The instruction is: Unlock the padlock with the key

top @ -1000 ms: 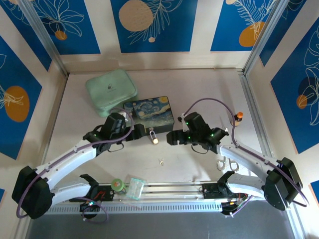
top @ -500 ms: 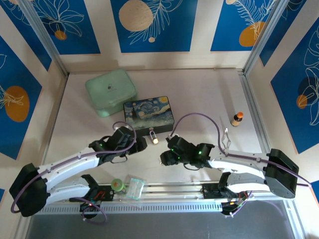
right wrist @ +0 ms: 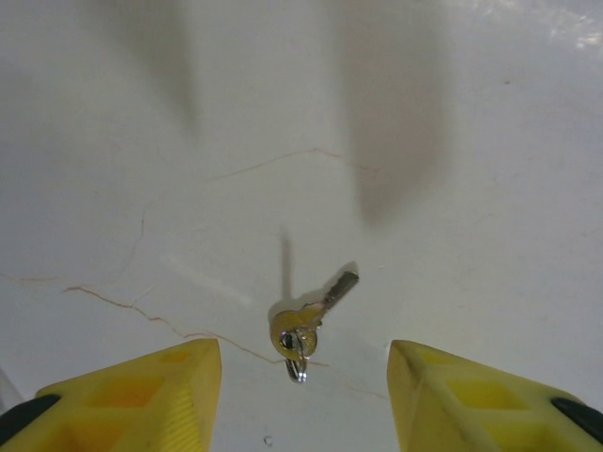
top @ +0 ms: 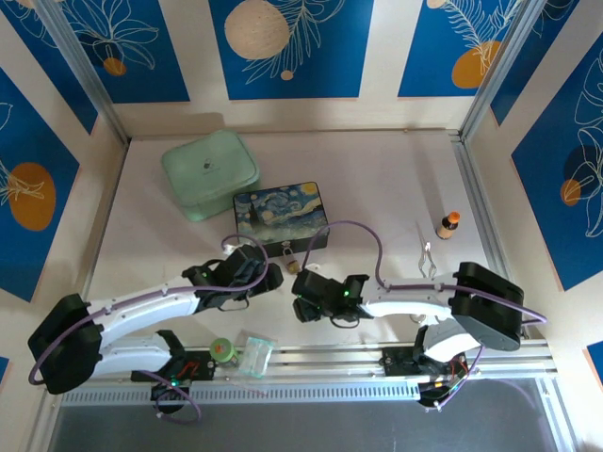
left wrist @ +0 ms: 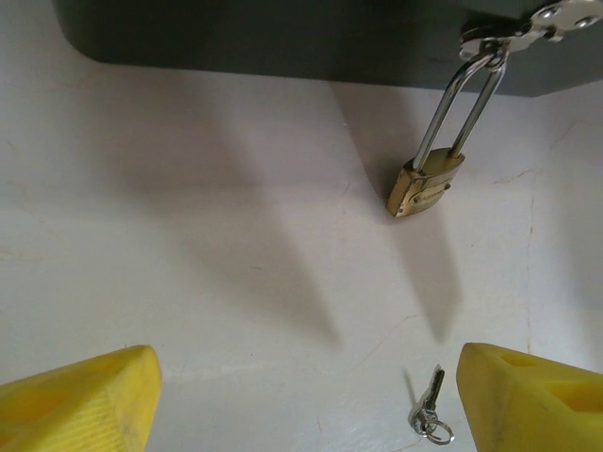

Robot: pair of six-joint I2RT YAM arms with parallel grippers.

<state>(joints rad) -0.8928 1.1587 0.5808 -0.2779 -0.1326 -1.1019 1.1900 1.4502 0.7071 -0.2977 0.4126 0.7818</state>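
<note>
A green case (top: 209, 173) sits behind the painted box (top: 280, 215); scissors (top: 427, 261) and a bottle (top: 448, 225) sit well off right. The left gripper (left wrist: 306, 400) gapes wide and the right gripper (right wrist: 303, 405) is half open, closing, both empty. The padlock (left wrist: 426, 186) hangs from the box's latch (left wrist: 528, 24). The key (right wrist: 306, 320) lies on the table between the right gripper's fingers (right wrist: 141, 395).

Padlock (left wrist: 426, 188): dull brass body, polished silvery metal shackle. Key (right wrist: 306, 320): shiny metal. Table (left wrist: 188, 245): matt white, hairline-cracked.
</note>
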